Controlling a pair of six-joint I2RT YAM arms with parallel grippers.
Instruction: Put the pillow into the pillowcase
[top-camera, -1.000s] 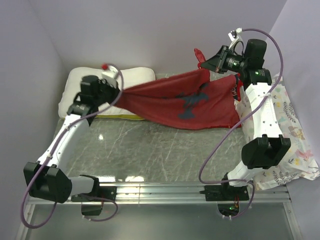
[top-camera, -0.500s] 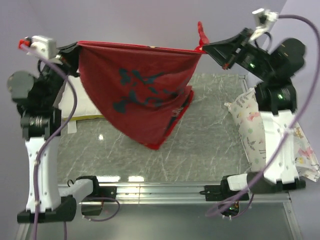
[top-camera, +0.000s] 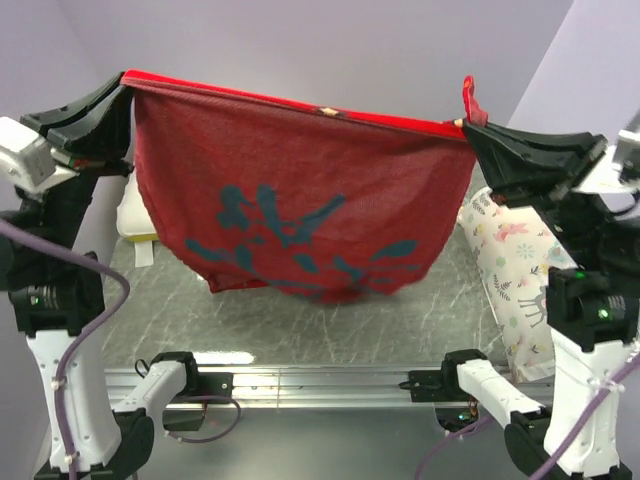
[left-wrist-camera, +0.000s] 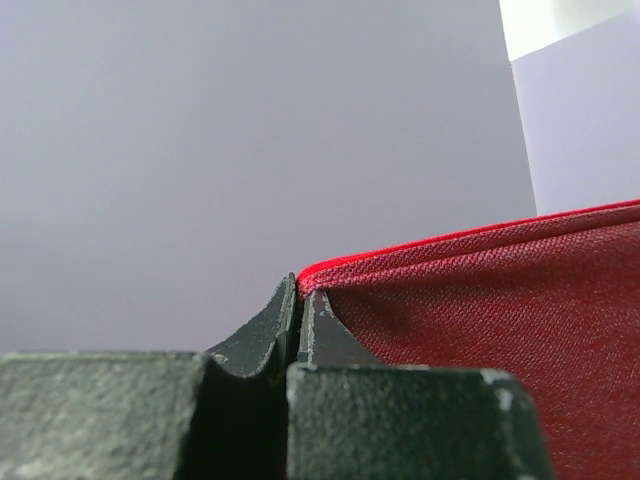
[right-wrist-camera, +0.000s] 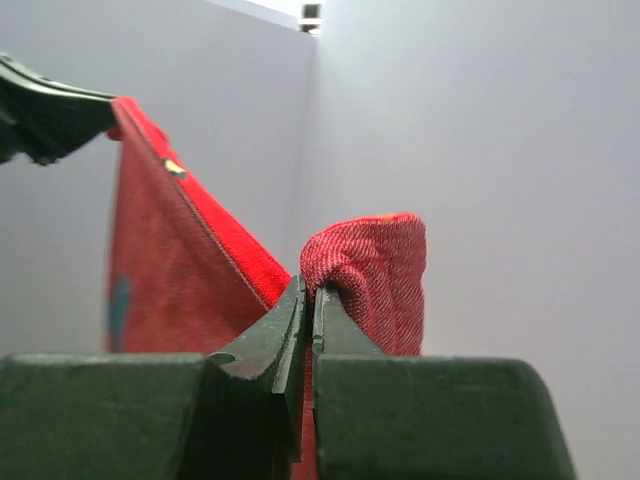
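The red pillowcase (top-camera: 300, 190) hangs stretched between both grippers, high above the table, its duller face with grey-blue marks toward the camera. My left gripper (top-camera: 126, 78) is shut on its top left corner, seen in the left wrist view (left-wrist-camera: 298, 285) pinching the red hem (left-wrist-camera: 480, 290). My right gripper (top-camera: 462, 125) is shut on the top right corner, seen in the right wrist view (right-wrist-camera: 308, 290) with bunched red cloth (right-wrist-camera: 365, 275) above the fingers. The white pillow (top-camera: 132, 215) lies mostly hidden behind the case at the left; only a small part with its yellow strip shows.
A white floral animal-print pillow (top-camera: 515, 270) leans at the right beside the right arm. The grey marble tabletop (top-camera: 300, 320) lies below the hanging case. A metal rail (top-camera: 320, 378) runs along the near edge between the arm bases.
Both arms have risen and spread further apart, lifting the pillowcase higher and pulling its top edge taut. The case now hangs wide and covers most of the white pillow.
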